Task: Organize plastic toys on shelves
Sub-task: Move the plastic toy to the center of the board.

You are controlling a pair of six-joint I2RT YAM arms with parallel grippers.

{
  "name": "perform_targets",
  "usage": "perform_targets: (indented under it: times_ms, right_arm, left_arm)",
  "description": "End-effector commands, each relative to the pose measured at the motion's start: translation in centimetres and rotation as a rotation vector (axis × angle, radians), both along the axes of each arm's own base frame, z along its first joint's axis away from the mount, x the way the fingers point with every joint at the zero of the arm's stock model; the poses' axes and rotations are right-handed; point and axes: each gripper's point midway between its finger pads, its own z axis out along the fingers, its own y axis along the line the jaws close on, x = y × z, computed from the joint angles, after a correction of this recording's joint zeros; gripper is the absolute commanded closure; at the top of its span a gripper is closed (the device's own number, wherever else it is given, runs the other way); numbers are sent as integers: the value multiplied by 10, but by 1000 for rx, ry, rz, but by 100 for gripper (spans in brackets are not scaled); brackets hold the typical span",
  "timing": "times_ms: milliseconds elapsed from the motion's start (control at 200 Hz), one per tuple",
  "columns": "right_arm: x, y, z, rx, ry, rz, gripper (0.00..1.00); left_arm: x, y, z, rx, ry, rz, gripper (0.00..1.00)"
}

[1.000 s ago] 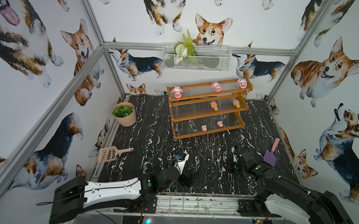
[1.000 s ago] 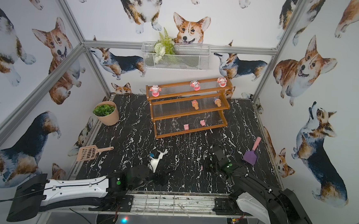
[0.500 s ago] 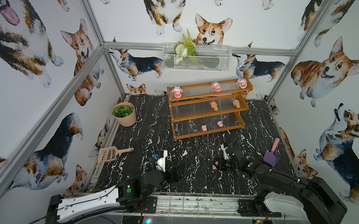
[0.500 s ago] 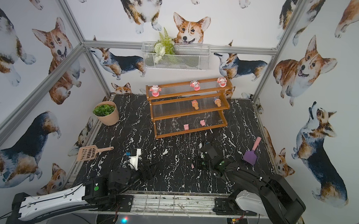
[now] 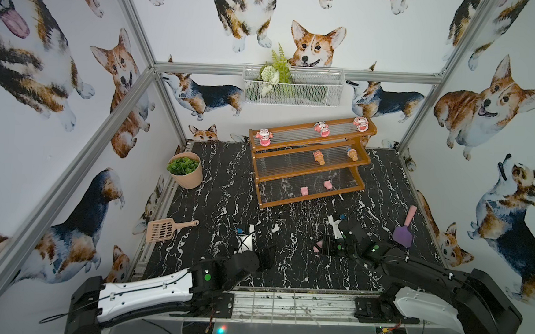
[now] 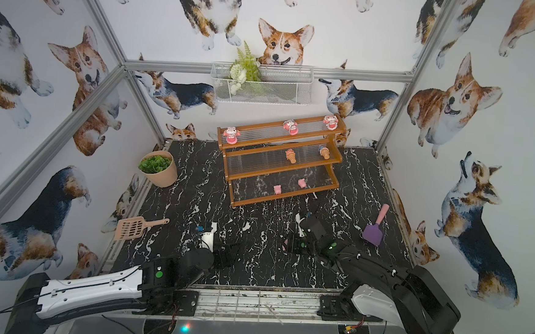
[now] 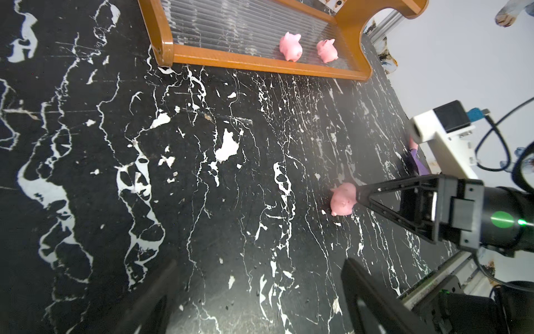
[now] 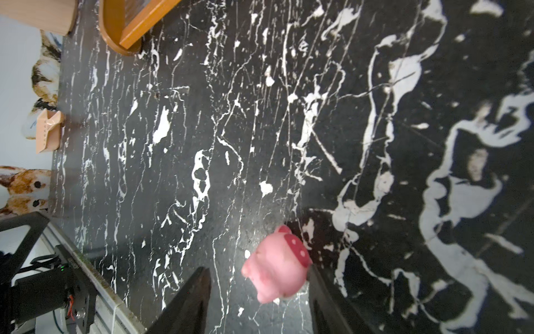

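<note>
Top views overhead, downward; wrist views close, both showing pig [image 7: 343, 199]

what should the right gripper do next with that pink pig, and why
Probably close the right gripper on the pig: its jaws stand open on either side of it, one with a clear gap, and the pig lies on the table while the other two pigs already sit on the bottom shelf.

White walls [image 5: 189, 16] printed with corgis close in three sides, braced by a silver metal frame [image 5: 392, 77]. The surface [image 5: 227, 178] is black marble with white veins. A white wire basket [image 5: 312, 94] holding greenery hangs on the back wall; a potted plant [image 5: 185, 172] stands near the far left corner.
</note>
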Motion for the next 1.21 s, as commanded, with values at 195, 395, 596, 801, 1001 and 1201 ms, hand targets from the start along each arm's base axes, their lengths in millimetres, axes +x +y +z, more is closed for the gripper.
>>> perform_targets:
  times_ms: [195,395,596,801,1001,1201]
  right_arm:
    - [-5,0,35,88,-128,46,30]
    - [-11,0,44,130,-164,76,29]
    - [-20,-4,60,164,-228,117,30]
    - [-29,-42,71,69,-340,101,25]
    - [-35,-51,82,186,-377,62,26]
    - [-35,-51,74,197,-340,40,26]
  left_arm:
    - [1,10,16,0,0,38,9]
    - [1,3,22,-10,-22,9,9]
    - [0,-11,25,33,-21,-51,9]
    - [-10,-37,19,52,-3,-169,9]
    - [-18,-60,12,67,-21,-274,9]
    - [-24,-70,7,97,-59,-353,9]
